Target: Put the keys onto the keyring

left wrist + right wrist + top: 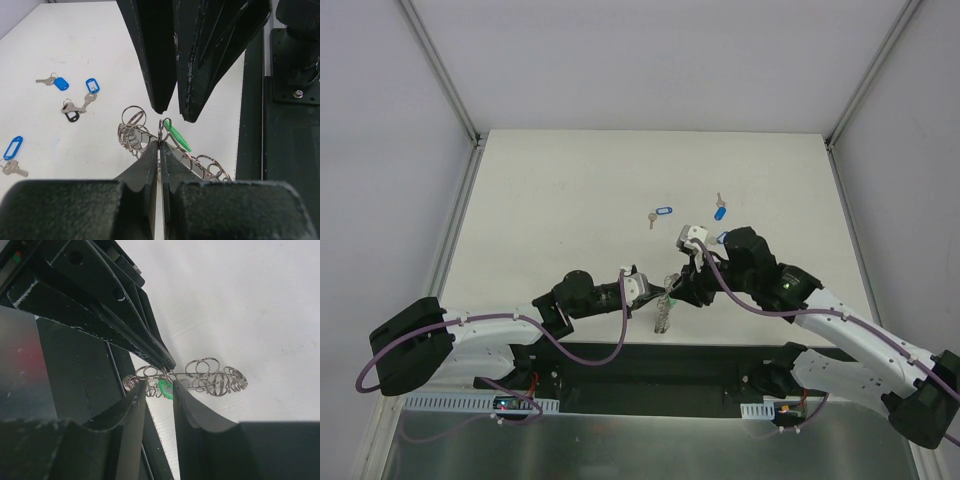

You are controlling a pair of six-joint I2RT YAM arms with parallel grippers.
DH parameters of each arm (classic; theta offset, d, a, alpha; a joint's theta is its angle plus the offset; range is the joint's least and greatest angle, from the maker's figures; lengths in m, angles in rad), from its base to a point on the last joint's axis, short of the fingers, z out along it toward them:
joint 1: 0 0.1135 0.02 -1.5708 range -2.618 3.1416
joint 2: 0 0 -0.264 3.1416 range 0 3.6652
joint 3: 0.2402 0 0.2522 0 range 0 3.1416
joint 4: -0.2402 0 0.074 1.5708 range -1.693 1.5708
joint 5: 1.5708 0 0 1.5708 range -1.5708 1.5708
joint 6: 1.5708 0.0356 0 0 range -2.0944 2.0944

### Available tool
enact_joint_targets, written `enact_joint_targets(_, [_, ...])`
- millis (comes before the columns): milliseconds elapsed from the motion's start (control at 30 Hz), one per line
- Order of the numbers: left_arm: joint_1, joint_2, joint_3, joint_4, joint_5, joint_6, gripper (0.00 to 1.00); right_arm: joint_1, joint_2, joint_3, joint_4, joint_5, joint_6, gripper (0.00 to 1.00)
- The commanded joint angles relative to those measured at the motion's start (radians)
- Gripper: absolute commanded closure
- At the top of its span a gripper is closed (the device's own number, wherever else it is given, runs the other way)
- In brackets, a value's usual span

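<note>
The keyring [131, 134] is a large grey ring fringed with small wire loops. It hangs above the table's near edge, and my left gripper [160, 146] is shut on a loop at its rim. A green-tagged key [178, 138] hangs at that same loop. My right gripper [159, 390] is open, its fingers standing on either side of the green tag [165, 388] without pinching it. From above, the keyring [664, 314] dangles between the left gripper [654, 291] and the right gripper [680, 290]. Three blue-tagged keys [662, 212] [720, 212] [723, 238] lie on the table.
In the left wrist view, loose keys lie on the white table [60, 45] to the left: two with blue tags [61, 83] [92, 85], one with a dark tag [71, 115] and another blue one [13, 148]. The black base plate [285, 150] runs along the table's near edge.
</note>
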Motion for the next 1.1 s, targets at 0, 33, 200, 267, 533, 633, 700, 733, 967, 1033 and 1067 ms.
enact_joint_targets(0, [-0.008, -0.018, 0.034, 0.043, -0.018, -0.010, 1.00, 0.024, 0.026, 0.015, 0.028, 0.059, 0.012, 0.69])
enact_joint_targets(33, [-0.008, -0.019, 0.034, 0.043, -0.020, -0.013, 1.00, 0.029, 0.031, 0.013, 0.028, 0.070, 0.012, 0.71])
enact_joint_targets(200, [-0.008, -0.022, 0.035, 0.036, -0.029, -0.018, 1.00, 0.036, 0.051, 0.013, 0.029, 0.102, 0.012, 0.72])
enact_joint_targets(267, [-0.008, -0.024, 0.037, 0.034, -0.037, -0.021, 1.00, 0.041, 0.060, 0.012, 0.040, 0.112, 0.018, 0.72])
enact_joint_targets(533, [-0.009, -0.044, 0.031, 0.016, -0.081, -0.030, 1.00, 0.052, 0.066, 0.003, 0.042, 0.148, 0.021, 0.89])
enact_joint_targets(633, [-0.008, -0.057, 0.025, 0.008, -0.100, -0.030, 1.00, 0.050, 0.060, 0.003, 0.028, 0.170, 0.021, 0.93])
enact_joint_targets(700, [-0.008, -0.067, 0.020, 0.006, -0.106, -0.030, 1.00, 0.052, 0.058, 0.004, 0.019, 0.187, 0.021, 0.98])
enact_joint_targets(733, [-0.008, -0.070, 0.020, 0.006, -0.107, -0.029, 1.00, 0.050, 0.058, 0.003, 0.017, 0.190, 0.021, 0.99])
enact_joint_targets(967, [-0.010, -0.100, 0.006, 0.002, -0.126, -0.030, 1.00, 0.052, 0.064, 0.000, -0.001, 0.221, 0.020, 0.99])
enact_joint_targets(1033, [-0.009, -0.103, 0.002, 0.003, -0.127, -0.030, 1.00, 0.050, 0.066, 0.000, 0.003, 0.214, 0.024, 0.99])
enact_joint_targets(1067, [-0.010, -0.107, 0.002, 0.000, -0.127, -0.029, 1.00, 0.052, 0.058, -0.005, 0.011, 0.198, 0.032, 0.99])
